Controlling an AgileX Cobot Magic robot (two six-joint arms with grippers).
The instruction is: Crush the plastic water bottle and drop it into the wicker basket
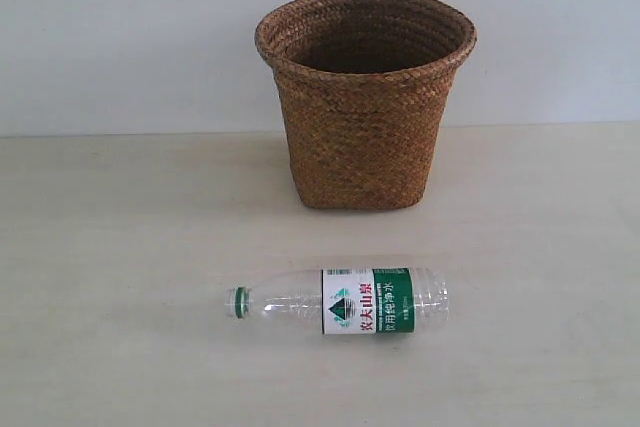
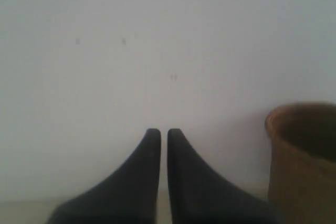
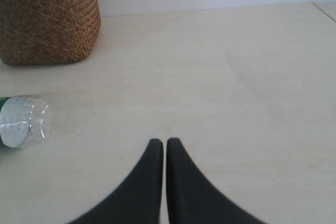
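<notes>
The plastic water bottle [image 1: 340, 301] lies on its side on the pale table, green cap pointing left, uncrushed; its clear base [image 3: 22, 120] shows in the right wrist view. Behind it stands the brown wicker basket [image 1: 364, 97], upright, also seen as the basket [image 3: 48, 19] and, in part, the basket [image 2: 303, 161] in the wrist views. Neither arm shows in the exterior view. My left gripper [image 2: 164, 132] is shut and empty, facing the white wall with the basket off to one side. My right gripper [image 3: 164, 142] is shut and empty over bare table, apart from the bottle.
A white wall [image 1: 120, 37] rises behind the table [image 1: 120, 247]. In the right wrist view the table's edge [image 3: 326, 13] shows at the far corner.
</notes>
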